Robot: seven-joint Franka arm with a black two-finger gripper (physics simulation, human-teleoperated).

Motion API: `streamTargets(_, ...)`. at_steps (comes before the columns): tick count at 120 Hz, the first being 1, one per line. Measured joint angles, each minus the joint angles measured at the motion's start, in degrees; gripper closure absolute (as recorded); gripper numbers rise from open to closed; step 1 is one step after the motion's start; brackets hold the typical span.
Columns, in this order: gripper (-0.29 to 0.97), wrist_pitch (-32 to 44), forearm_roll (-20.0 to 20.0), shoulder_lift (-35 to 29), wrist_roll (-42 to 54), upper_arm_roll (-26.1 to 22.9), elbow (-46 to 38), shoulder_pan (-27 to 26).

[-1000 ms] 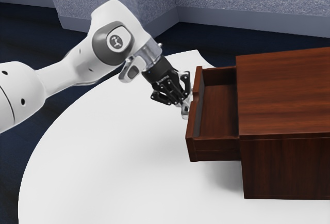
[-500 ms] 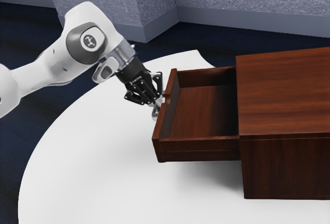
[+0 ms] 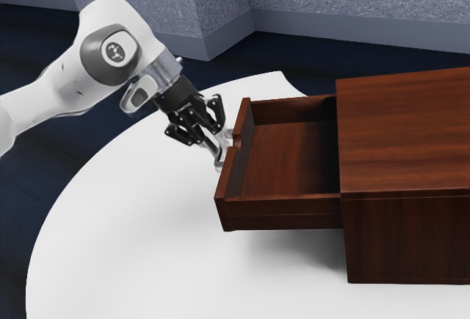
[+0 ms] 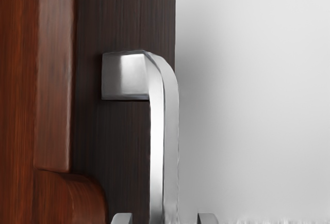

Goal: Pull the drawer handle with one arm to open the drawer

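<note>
The dark wooden drawer (image 3: 286, 161) stands pulled well out of the cabinet (image 3: 411, 179), its inside bare. On the drawer's front panel is a silver bar handle (image 3: 227, 142), which runs down the dark panel in the wrist view as handle (image 4: 164, 146). My black gripper (image 3: 222, 148) is at the handle, reaching in from the exterior view's left. In the wrist view its fingertips (image 4: 121, 218) stand on either side of the bar with a gap on each side, so the gripper (image 4: 164, 218) is open around the handle.
The cabinet sits on the exterior view's right side of a round white table (image 3: 132, 245). A wide bare stretch of tabletop lies in front of the drawer and under my arm. Dark floor and a grey wall lie behind.
The drawer slid far out toward the exterior view's left with my gripper on its handle, most of it in the first half second. My fingers have since spread off the bar.
</note>
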Motion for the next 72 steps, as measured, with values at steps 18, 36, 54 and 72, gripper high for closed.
streamTargets(18,0.55,-1.4,0.0,-4.0,0.1,-0.1,0.0,0.5)
streamTargets(36,0.44,-3.8,4.3,-10.9,-2.2,0.6,0.7,-0.6)
streamTargets(54,0.25,-9.8,16.9,-15.0,-12.6,6.4,3.7,-13.3)
streamTargets(72,0.12,-17.3,22.8,-17.0,-29.5,12.7,5.2,-25.0)
